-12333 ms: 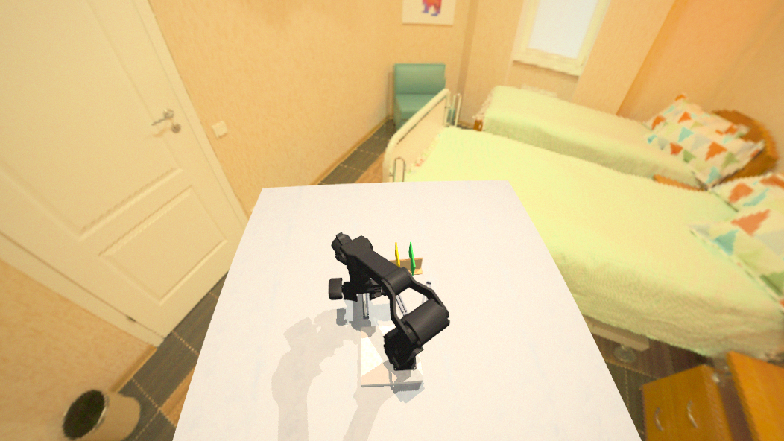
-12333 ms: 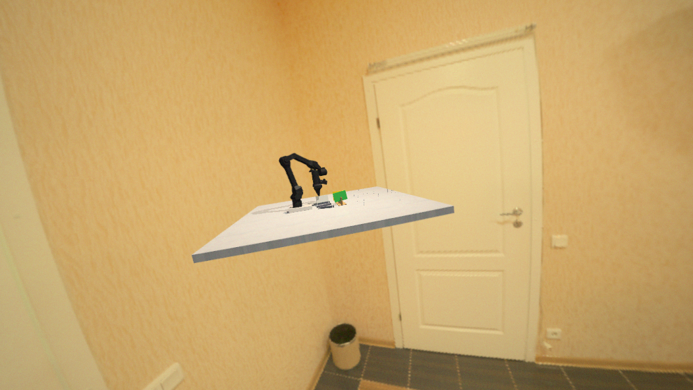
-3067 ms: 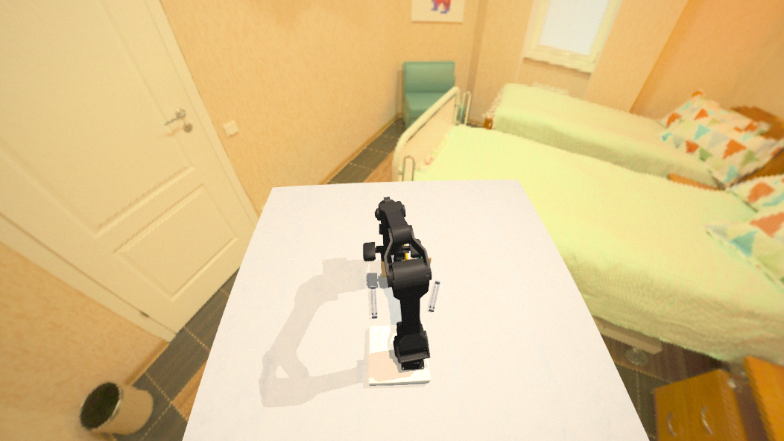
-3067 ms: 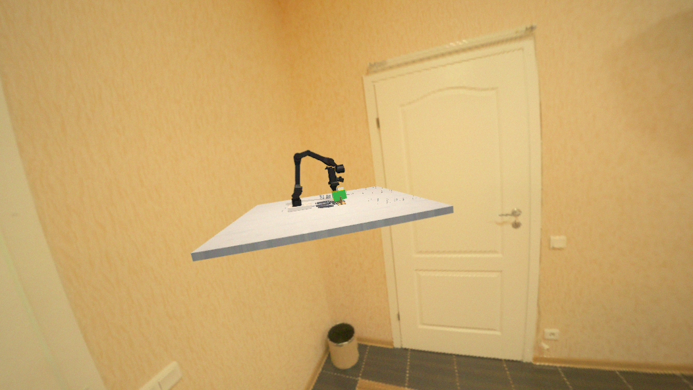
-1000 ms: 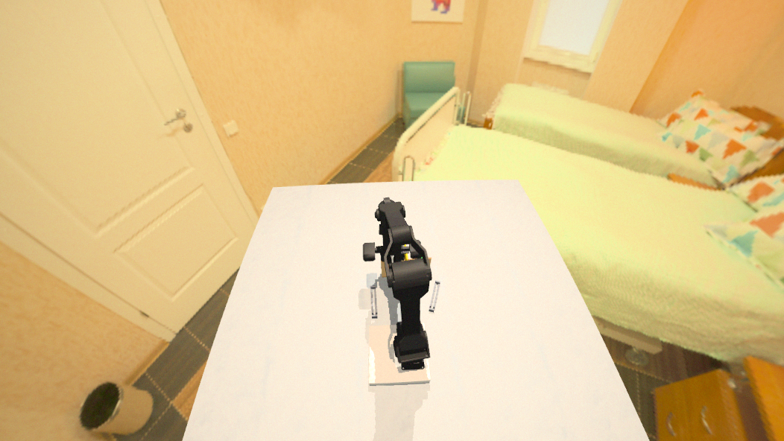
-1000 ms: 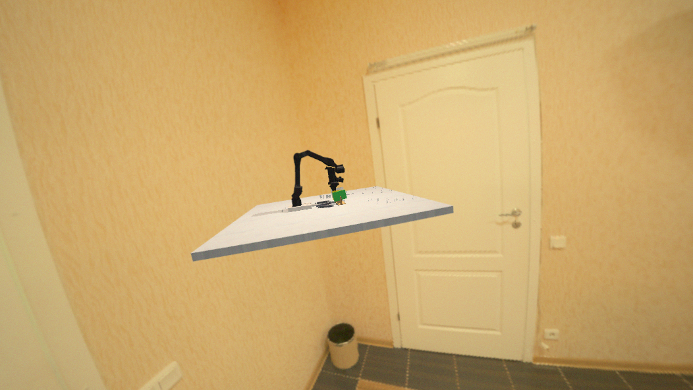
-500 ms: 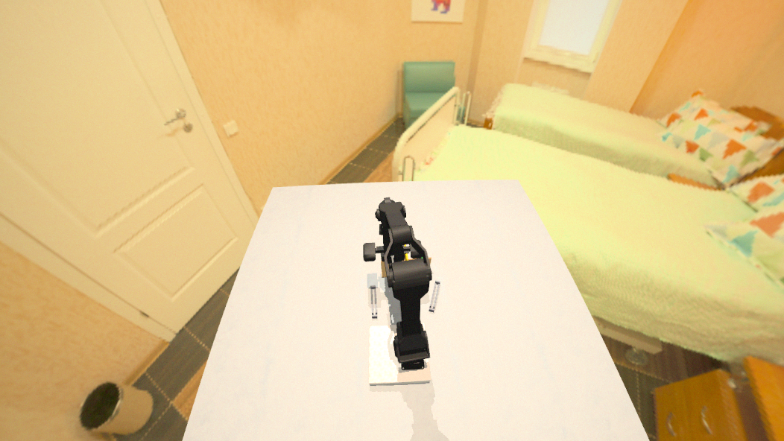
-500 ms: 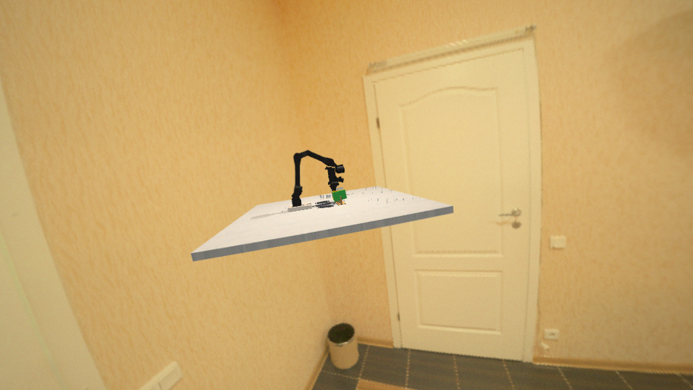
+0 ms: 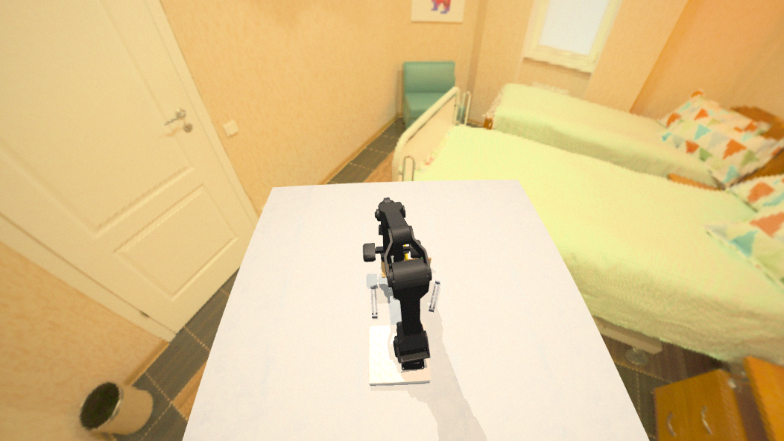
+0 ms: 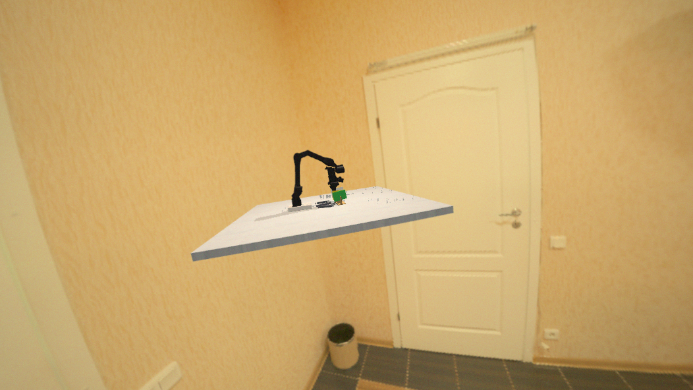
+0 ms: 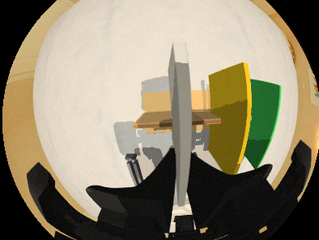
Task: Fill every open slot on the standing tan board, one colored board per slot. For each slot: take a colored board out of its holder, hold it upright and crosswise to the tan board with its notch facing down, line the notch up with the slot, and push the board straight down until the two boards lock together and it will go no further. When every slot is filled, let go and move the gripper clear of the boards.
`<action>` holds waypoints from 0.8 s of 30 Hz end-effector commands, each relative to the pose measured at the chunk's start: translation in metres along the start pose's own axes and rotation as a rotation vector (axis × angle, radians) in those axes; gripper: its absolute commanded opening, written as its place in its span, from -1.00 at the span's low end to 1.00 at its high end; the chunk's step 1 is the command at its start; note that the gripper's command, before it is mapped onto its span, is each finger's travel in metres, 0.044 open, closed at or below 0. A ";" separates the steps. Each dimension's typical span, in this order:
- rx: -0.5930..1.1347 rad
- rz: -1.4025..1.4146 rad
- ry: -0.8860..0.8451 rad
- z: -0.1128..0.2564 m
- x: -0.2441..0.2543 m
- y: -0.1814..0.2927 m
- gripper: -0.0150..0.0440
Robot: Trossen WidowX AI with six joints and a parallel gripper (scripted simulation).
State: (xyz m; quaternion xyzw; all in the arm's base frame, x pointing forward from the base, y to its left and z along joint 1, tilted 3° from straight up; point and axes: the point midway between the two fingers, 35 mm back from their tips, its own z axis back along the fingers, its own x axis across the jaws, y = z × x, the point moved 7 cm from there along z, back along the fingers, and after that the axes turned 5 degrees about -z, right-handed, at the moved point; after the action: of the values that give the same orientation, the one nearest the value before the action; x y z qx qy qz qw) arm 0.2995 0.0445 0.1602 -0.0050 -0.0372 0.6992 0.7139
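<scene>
Pincer [image 10: 334, 186] [image 11: 176, 152] narrow, clamped on a gray board [image 11: 183, 101]. The gray board is between the two black fingers, upright, seen nearly edge-on in the wrist view, reaching out past the fingertips. It runs crosswise over the tan board [image 11: 154, 118], near its middle; contact or locking with the tan board can't be told. Its notch isn't discernible.

Yellow board [image 9: 406, 255] [image 11: 228, 115] and green board [image 10: 339, 195] [image 11: 265, 117] both stand upright, crosswise to the tan board, to the right of the gray one in the wrist view. Yellow is next to gray with a gap between; green is behind yellow, on the far side from the pincer. Neither is in the pincer.

Black arm [image 9: 410, 274] [image 10: 297, 174] bends over the white table [image 9: 306, 328] [image 10: 290, 225] [image 11: 93, 81], pincer end pointing down. In the top view it covers most of the boards. Two slim rails [image 9: 374, 301] lie on the table, one each side of the arm, apart from it. Arm foot on a pale base plate [image 9: 381, 367].
</scene>
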 end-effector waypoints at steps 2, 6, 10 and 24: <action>0.005 -0.016 0.000 -0.002 0.000 0.002 -0.49; 0.005 -0.024 0.001 -0.002 0.000 0.002 -0.49; 0.005 -0.028 0.001 -0.002 0.000 0.002 -0.49; 0.005 -0.003 0.001 -0.001 -0.001 0.002 -0.49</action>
State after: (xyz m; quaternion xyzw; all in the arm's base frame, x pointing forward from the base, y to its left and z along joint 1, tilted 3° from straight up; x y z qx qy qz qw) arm 0.2994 0.0437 0.1603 -0.0041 -0.0386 0.6943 0.7186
